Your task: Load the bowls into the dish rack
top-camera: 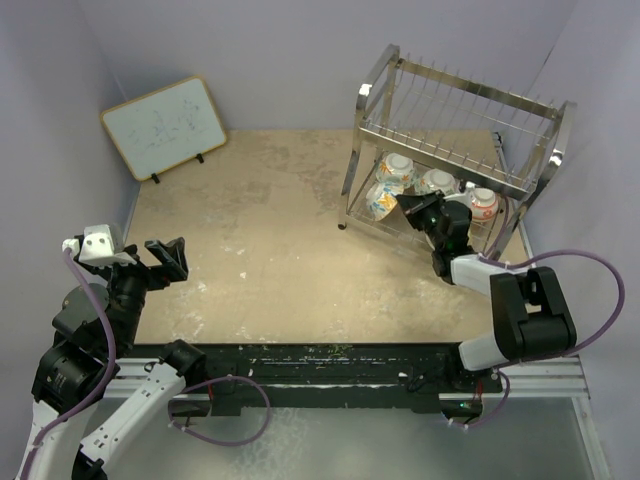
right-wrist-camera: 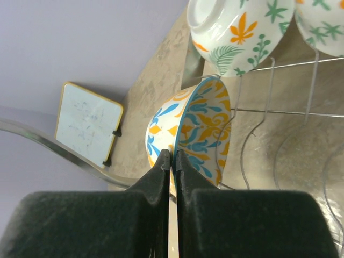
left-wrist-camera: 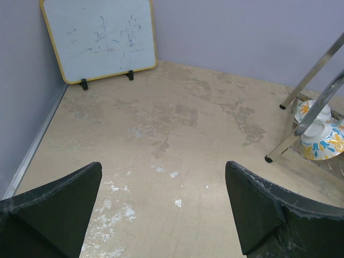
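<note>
The dish rack (top-camera: 455,130) stands at the back right. Four bowls (top-camera: 396,168) (top-camera: 437,181) (top-camera: 484,204) stand on edge in its lower tier. My right gripper (top-camera: 408,207) reaches into that tier, shut on the rim of a blue-and-orange bowl (top-camera: 383,203). In the right wrist view the fingers pinch this bowl (right-wrist-camera: 199,129) at its rim, on edge against the rack wires (right-wrist-camera: 279,113), below a leaf-patterned bowl (right-wrist-camera: 236,32). My left gripper (top-camera: 168,258) is open and empty at the near left, over bare table (left-wrist-camera: 164,209).
A wood-framed whiteboard (top-camera: 163,125) leans against the back left wall and also shows in the left wrist view (left-wrist-camera: 99,37). The rack's legs (left-wrist-camera: 301,115) and two bowls (left-wrist-camera: 322,141) show at the right of that view. Purple walls enclose the table.
</note>
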Controlling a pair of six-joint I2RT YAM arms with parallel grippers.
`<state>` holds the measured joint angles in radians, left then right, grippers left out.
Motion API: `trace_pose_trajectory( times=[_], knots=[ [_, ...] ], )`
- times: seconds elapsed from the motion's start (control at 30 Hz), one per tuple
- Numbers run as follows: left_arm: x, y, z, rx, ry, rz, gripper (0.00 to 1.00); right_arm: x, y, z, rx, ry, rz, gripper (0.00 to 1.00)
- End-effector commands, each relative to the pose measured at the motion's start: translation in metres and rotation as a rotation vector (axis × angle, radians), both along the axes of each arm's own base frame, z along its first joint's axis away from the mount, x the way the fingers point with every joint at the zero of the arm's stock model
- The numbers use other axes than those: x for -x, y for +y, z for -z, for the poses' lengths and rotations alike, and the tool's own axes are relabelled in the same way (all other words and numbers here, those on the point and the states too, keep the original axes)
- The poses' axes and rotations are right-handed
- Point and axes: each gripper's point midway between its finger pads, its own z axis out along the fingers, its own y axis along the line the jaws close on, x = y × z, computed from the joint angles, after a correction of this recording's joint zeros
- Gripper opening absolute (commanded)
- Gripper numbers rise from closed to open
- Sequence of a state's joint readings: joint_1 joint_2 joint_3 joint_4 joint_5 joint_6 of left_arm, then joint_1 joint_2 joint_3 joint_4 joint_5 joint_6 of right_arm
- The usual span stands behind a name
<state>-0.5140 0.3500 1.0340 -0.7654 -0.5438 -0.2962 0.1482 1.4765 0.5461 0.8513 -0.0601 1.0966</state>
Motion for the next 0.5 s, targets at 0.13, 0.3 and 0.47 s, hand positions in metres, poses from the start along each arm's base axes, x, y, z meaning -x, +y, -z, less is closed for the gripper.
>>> trace_pose_trajectory(
  times=[0.13, 0.3, 0.47],
  knots=[
    [-0.002, -0.004, -0.005, 0.022, -0.027, 0.013, 0.99, 0.010, -0.042, 0.024, 0.114, 0.107, 0.168, 0.00],
    [-0.001, -0.003, -0.005, 0.021, -0.028, 0.010, 0.99, 0.013, -0.048, 0.031, 0.130, 0.140, 0.194, 0.00],
    [-0.001, -0.003, -0.004, 0.022, -0.026, 0.011, 0.99, 0.015, -0.051, 0.031, 0.139, 0.144, 0.205, 0.00]
  ],
)
